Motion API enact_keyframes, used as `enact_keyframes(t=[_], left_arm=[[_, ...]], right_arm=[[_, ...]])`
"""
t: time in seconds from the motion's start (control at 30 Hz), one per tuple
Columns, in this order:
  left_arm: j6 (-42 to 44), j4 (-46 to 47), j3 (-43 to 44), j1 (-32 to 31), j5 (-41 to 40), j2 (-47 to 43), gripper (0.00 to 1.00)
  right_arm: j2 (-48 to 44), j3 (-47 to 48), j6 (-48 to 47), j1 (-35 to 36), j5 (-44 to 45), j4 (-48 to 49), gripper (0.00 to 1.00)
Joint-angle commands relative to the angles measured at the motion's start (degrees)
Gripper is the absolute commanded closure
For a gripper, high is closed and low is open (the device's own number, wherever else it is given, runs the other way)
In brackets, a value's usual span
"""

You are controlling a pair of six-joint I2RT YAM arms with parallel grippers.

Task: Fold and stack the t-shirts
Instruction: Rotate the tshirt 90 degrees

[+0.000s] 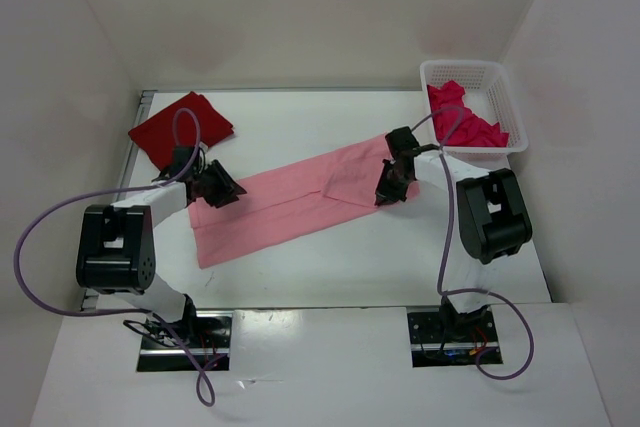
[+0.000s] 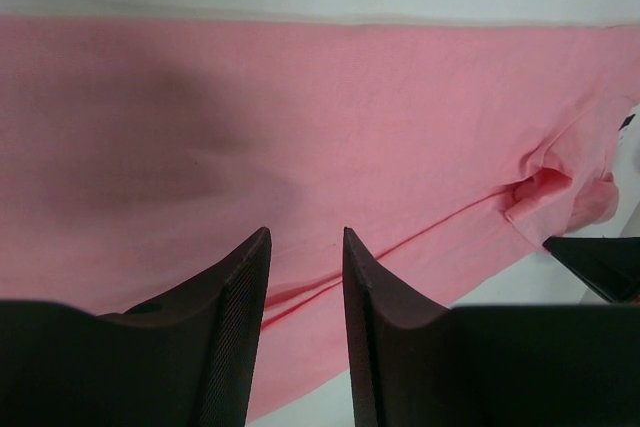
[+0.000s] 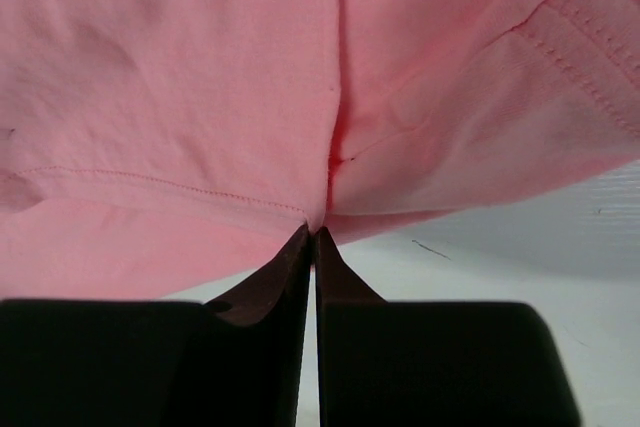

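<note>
My left claw hangs over the left end of the light pink t-shirt, jaws partly open, gripping nothing I can see; my right claw is pinched narrow on that shirt's hem, near its right end; the shirt lies in a long folded band across the middle of the bench; the dark red t-shirt lies folded at upper left; the crimson-magenta t-shirt is heaped in the white basket at upper right.
</note>
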Motion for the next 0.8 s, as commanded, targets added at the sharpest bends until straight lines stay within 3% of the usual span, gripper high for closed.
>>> enact_keyframes(t=[0.0,0.37,0.5,0.6,0.77], left_arm=[[-0.6,1.9,-0.2,-0.3,-0.7,2.1,0.58],[-1.9,1.9,0.4,-0.3,-1.2,4.1,0.58],[-1.3,1.9,0.4,-0.3,-1.2,4.6,0.58],[-1.3,1.4,0.9,-0.3,-1.7,4.6,0.58],[-0.8,0.3,1.4,-0.3,-2.2,0.9,0.58]], right_arm=[[-3.6,3.6,-2.5,-1.0,1.2,-2.6,0.92],[-6.3,2.1,-7.4,-8.3,2.5,-7.5,0.97],[-4.3,0.9,-7.9,-8.3,1.4,-5.4,0.86],[-3.0,0.9,-7.9,-8.3,1.4,-5.4,0.65],[-6.0,5.5,-8.4,-8.3,1.4,-8.2,0.62]])
